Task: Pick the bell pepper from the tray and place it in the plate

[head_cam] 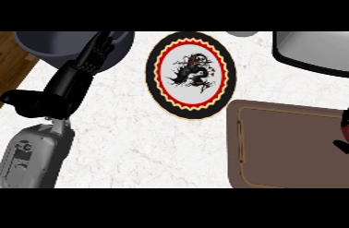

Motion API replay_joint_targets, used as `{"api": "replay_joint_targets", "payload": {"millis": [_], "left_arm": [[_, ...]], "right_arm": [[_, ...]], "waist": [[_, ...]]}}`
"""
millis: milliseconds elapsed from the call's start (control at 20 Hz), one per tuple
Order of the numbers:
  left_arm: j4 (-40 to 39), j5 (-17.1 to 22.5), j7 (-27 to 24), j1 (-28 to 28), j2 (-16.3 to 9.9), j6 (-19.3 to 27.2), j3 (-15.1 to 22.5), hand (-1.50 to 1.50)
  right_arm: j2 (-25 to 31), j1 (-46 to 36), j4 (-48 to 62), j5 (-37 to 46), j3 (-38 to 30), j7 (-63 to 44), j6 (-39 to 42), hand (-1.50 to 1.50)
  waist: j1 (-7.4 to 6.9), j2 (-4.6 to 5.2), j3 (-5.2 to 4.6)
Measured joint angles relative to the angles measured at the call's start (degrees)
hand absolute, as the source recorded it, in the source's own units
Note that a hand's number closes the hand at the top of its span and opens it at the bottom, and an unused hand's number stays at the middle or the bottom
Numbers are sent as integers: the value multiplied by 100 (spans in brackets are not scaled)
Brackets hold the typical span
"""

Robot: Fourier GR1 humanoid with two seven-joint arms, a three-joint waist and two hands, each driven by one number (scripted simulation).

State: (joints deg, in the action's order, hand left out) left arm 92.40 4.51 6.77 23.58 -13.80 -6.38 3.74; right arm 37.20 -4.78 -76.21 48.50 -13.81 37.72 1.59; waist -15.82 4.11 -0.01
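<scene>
A round plate [158, 86] with a black rim, a red zigzag ring and a black dragon on its white middle lies at the counter's centre back. A brown tray [286, 148] takes up the lower right. At its right edge a dark red sliver shows, probably the bell pepper [344, 124], mostly cut off by the view. A black bit just below it looks like part of my right hand [341, 146]; too little shows to read it. My left hand [68, 84] rests at the left, open, fingers straight and pointing up, holding nothing.
A dark grey round vessel [41, 43] sits at the back left, partly behind my left fingers. A black-rimmed grey container [313, 49] stands at the back right, and a small grey object [242, 33] peeks in at the top. Wooden floor [12, 61] lies beyond the counter's left edge.
</scene>
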Motion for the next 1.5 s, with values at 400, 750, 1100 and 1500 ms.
{"api": "replay_joint_targets", "payload": {"millis": [400,750,1100,1500], "left_arm": [[-211,-80,130,178,61,114,-12,0],[-312,-149,106,48,-29,246,-212,0],[-375,-150,-27,-206,-106,297,-427,0],[-356,-120,-94,-420,-231,236,-620,0]], "right_arm": [[-98,-2307,1146,-432,491,371,1150,150],[-660,-4020,2291,-1070,755,614,2013,150],[-1532,-5353,3425,-1089,1212,534,1982,150],[-2563,-6520,4529,-1141,1370,171,2082,150]], "waist": [[211,-117,19],[631,-218,10],[998,-277,3],[1213,-321,-1]]}}
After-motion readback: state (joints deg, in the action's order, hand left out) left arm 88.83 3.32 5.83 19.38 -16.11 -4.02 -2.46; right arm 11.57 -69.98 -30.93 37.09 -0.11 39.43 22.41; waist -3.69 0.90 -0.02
